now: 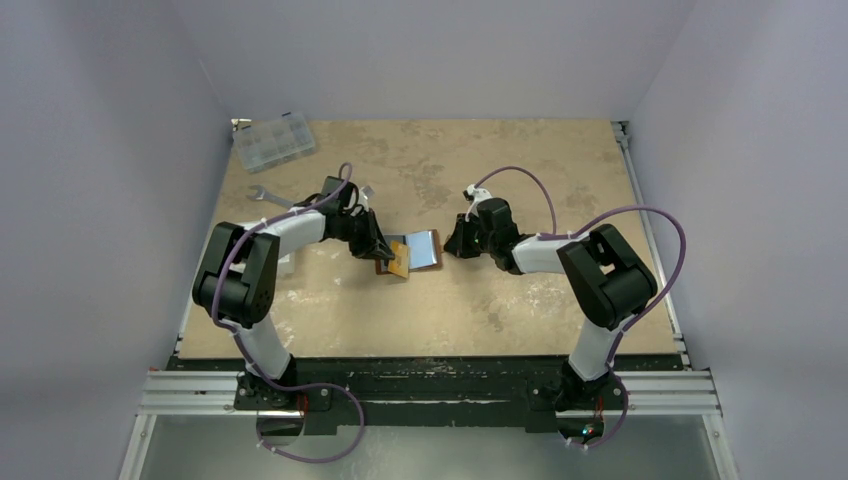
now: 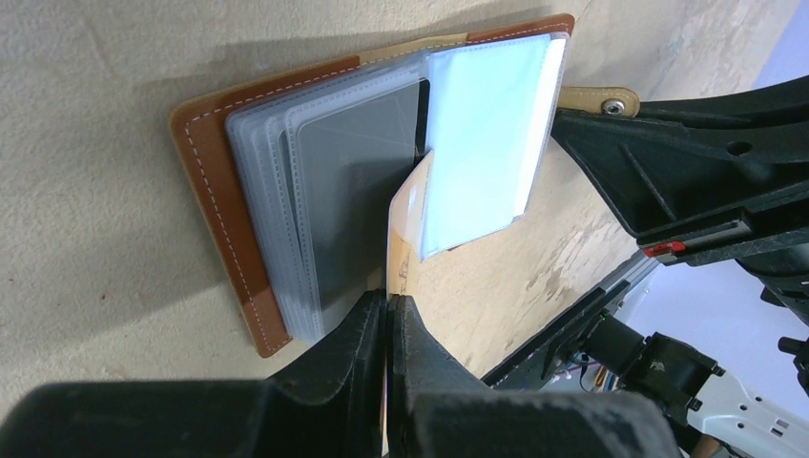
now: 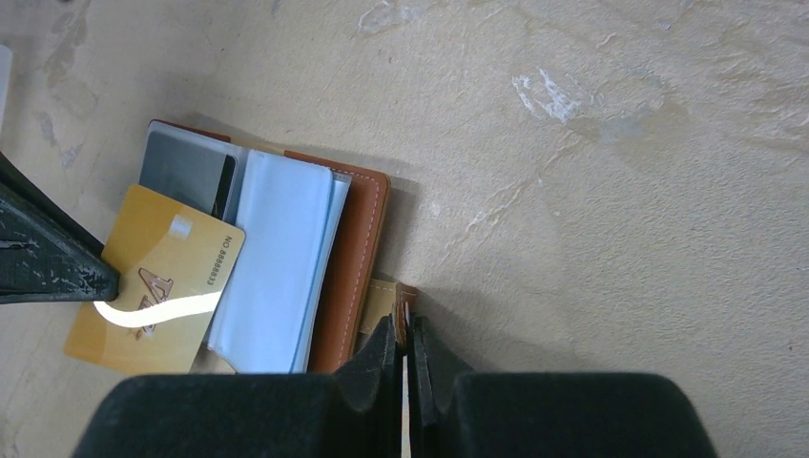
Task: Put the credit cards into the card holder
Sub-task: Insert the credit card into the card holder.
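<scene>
One open card holder (image 1: pixel 425 248) lies mid-counter (image 1: pixel 500 300) in the top view, with the left tool (image 1: pixel 385 258) and right tool (image 1: pixel 447 245) both at it. Left wrist: the left tool pinches the orange-yellow card (image 2: pixel 408 229) by its edge, aimed at a clear sleeve next to the light blue card (image 2: pixel 487 143). Right wrist: the right tool is clamped on the holder's snap tab (image 3: pixel 380 303), probably to stop it sliding.

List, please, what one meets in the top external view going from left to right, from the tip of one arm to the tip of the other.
left fingers → orange-yellow card, held by them → card holder, lying open → right fingers, shut on it
</scene>
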You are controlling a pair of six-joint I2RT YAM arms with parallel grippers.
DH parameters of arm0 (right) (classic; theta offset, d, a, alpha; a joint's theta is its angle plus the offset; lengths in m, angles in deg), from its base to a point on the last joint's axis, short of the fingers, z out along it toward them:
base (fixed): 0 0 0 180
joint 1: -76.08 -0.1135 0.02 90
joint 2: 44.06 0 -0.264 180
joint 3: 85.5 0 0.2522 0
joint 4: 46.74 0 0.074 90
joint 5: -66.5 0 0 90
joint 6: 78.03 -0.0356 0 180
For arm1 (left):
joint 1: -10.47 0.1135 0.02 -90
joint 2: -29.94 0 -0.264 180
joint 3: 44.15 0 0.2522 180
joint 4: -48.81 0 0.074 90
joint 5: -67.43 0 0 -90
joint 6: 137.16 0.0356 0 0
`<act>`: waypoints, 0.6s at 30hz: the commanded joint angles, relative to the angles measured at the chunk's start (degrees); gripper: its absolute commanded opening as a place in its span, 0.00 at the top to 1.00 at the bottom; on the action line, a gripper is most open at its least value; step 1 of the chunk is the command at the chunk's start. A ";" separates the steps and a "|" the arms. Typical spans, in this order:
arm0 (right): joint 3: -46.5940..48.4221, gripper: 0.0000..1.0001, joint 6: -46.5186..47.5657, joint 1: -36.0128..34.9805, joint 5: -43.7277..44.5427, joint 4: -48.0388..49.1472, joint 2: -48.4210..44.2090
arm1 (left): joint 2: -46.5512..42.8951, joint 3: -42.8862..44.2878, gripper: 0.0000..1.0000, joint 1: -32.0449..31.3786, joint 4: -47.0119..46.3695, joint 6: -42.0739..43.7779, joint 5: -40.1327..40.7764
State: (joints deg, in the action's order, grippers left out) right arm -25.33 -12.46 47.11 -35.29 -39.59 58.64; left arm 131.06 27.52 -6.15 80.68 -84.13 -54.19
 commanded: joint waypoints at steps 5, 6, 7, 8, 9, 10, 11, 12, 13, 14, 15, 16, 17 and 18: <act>1.14 1.00 -0.18 -0.26 -1.56 0.54 -1.01 | -1.04 1.84 1.00 -0.16 3.34 -0.14 2.80; 1.13 1.00 -0.18 -0.29 -1.64 0.54 -1.01 | -0.94 1.96 1.00 -0.24 3.63 -0.12 2.83; 1.07 1.00 -0.18 -0.30 -1.65 0.54 -1.05 | -1.05 2.02 1.00 -0.33 3.92 -0.15 2.94; 1.09 1.00 -0.18 -0.24 -1.66 0.54 -1.05 | -1.25 2.15 1.00 -0.38 4.32 -0.16 3.19; 1.08 1.00 -0.18 -0.29 -1.66 0.54 -1.01 | -1.50 2.39 1.00 -0.42 4.98 -0.11 3.68; 1.10 1.00 -0.20 -0.27 -1.66 0.54 -1.01 | -1.84 2.65 1.00 -0.50 5.55 0.01 4.35; 1.13 1.00 -0.26 -0.28 -1.73 0.54 -1.01 | -2.27 2.83 1.00 -0.52 6.04 0.19 4.93; 1.13 1.00 -0.27 -0.29 -1.79 0.54 -0.98 | -2.75 2.99 1.00 -0.54 6.43 0.23 5.24; 1.18 1.00 -0.27 -0.26 -1.83 0.54 -0.97 | -3.03 3.01 1.00 -0.56 6.64 0.28 5.42; 1.25 1.00 -0.34 -0.28 -1.91 0.47 -0.92 | -3.30 3.00 1.00 -0.59 6.70 0.32 5.50; 1.15 1.00 -0.36 -0.26 -1.92 0.45 -1.00 | -3.38 3.02 1.00 -0.60 6.82 0.34 5.43; 1.15 1.00 -0.36 -0.27 -1.92 0.45 -1.00 | -3.27 2.96 1.00 -0.60 6.91 0.51 5.34; 1.14 1.00 -0.36 -0.29 -1.92 0.45 -1.01 | -3.07 2.80 1.00 -0.60 6.77 0.52 5.15; 1.14 1.00 -0.36 -0.27 -1.92 0.45 -1.07 | -2.88 2.56 1.00 -0.60 6.58 0.50 4.85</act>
State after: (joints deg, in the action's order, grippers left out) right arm -25.33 -12.63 46.89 -36.54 -39.70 58.64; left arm 129.86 28.99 -6.66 85.12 -84.11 -51.50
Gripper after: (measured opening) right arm 0.085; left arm 0.050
